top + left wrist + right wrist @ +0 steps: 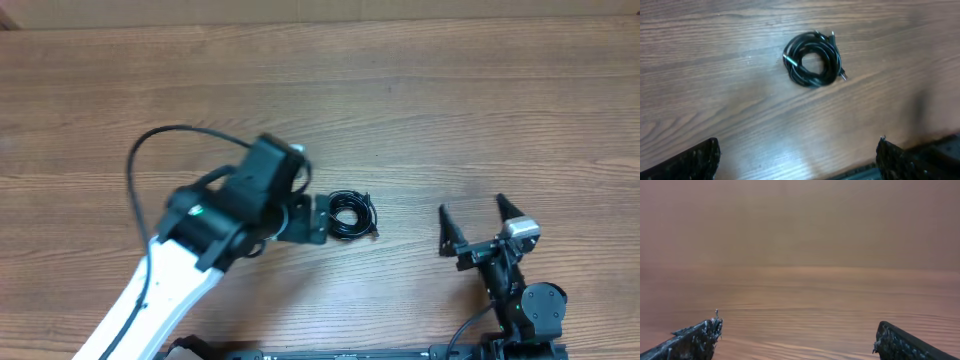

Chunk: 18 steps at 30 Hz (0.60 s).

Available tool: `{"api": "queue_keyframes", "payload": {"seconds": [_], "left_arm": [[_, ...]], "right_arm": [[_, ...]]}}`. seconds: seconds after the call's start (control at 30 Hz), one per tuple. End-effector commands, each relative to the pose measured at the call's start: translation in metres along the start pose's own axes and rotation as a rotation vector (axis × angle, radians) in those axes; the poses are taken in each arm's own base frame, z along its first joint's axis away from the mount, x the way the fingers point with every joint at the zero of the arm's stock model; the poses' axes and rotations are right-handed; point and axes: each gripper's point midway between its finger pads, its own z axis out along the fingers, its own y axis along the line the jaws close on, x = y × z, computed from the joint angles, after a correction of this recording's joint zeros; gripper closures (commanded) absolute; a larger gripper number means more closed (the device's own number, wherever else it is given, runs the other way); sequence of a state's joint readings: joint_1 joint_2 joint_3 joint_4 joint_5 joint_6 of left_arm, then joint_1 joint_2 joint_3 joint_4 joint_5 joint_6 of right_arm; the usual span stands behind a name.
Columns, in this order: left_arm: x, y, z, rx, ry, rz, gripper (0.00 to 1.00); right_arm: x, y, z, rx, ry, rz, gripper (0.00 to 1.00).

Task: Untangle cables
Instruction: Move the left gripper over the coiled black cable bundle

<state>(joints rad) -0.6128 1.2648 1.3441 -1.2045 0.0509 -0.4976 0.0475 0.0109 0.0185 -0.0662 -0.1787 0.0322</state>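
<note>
Overhead: cables (353, 215) sit bunched in one small tight coil on the table (420, 100), roughly mid-table, just beside the left gripper (322, 218); can't tell if they touch. Right gripper (471, 208) is well off to the right, jaws spread wide, holding nothing. Left wrist: coil lies flat ahead of the jaws, plug ends poking out at its right edge; jaws wide apart, nothing gripped. Right wrist: blurred table surface, jaws fully spread.
</note>
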Motion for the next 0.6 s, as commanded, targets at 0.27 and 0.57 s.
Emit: {"api": "queue_keyframes", "payload": {"seconds": [0.27,0.57], "left_arm": [[-0.021,-0.011,0.049,-0.047,0.031,-0.12,0.0],[-0.013,-0.016,0.083,-0.058,0.135,-0.245,0.0]], "right_arm": [[-0.036,0.07,-0.019,-0.408,-0.021,0.297,0.0],[-0.123,0.055,-0.05,-0.195,0.038,0.114,0.0]]}}
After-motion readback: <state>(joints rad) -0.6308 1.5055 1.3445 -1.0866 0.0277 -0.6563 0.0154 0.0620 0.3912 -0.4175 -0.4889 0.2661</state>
